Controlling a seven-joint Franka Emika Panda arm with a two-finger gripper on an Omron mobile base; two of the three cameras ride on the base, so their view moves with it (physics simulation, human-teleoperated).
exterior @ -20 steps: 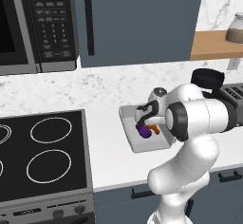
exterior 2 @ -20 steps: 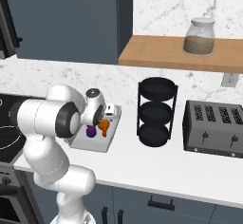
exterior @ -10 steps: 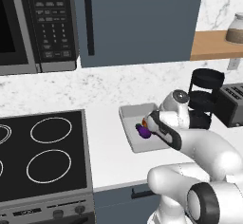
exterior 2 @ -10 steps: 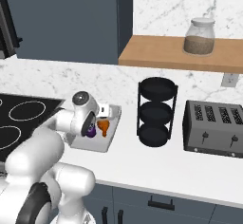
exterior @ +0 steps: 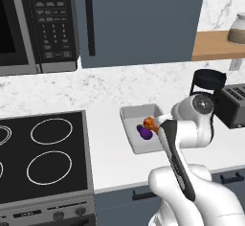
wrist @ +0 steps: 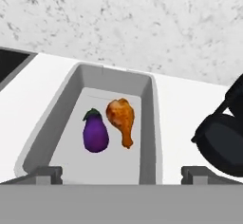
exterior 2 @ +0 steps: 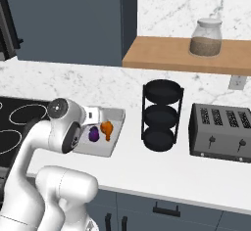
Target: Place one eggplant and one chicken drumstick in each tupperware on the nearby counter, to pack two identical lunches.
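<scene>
With the gripper point(wrist: 121, 174) hanging empty, its tips spread wide, above the near rim of a tupperware point(wrist: 150, 123) on the worktop point(exterior 2: 162, 169) where a violet eggplant point(wrist: 95, 133) and a drumstick point(wrist: 121, 118) lie side by side, this lunch looks packed, so the next move calls for finding the other tray.

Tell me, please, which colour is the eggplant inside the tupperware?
The eggplant is bright violet with a dark green cap, clearest in the hand view.
</scene>
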